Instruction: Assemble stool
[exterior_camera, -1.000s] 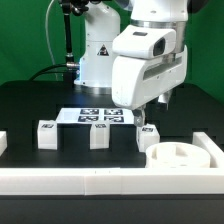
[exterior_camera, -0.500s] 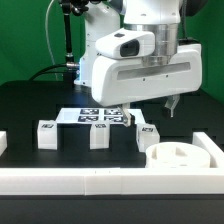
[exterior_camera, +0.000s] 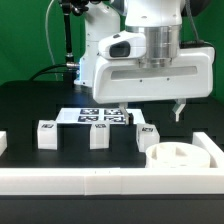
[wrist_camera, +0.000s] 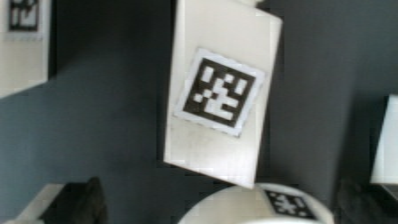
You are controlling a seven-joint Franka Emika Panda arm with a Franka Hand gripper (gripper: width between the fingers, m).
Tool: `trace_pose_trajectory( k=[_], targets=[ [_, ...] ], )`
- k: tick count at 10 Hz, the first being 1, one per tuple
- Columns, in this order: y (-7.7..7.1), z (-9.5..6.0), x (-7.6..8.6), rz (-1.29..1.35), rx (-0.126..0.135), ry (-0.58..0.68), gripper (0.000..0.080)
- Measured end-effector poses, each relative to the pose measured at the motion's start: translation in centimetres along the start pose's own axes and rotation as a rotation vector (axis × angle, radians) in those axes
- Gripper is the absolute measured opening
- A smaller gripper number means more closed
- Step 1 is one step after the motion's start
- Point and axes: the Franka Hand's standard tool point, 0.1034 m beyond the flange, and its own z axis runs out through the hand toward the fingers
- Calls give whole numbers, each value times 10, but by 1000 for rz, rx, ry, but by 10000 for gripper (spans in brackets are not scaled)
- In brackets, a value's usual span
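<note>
While the gripper (exterior_camera: 151, 113) hangs above the stool leg (exterior_camera: 147, 135) nearest the seat (exterior_camera: 172, 151), its jaws look spread, gripping nothing.

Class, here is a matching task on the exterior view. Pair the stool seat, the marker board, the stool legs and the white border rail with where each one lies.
Column one:
A. seat
B. marker board
C. legs
D. border rail

Column two:
1. runs along the front of the scene
2. three in a row, standing apart from each other
3. lies flat on the table behind the row
4. round, at the exterior view's right, just behind the rail

Pairs: A-4, B-3, C-2, D-1.
</note>
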Motion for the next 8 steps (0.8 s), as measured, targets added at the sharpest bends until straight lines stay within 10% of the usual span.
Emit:
trace_pose_trajectory(
  k=[5, 8],
  targets=[
    [-3, 3, -2, 79, 12, -30, 649],
    [8, 8, -1, 84, -4, -251, 649]
  ],
)
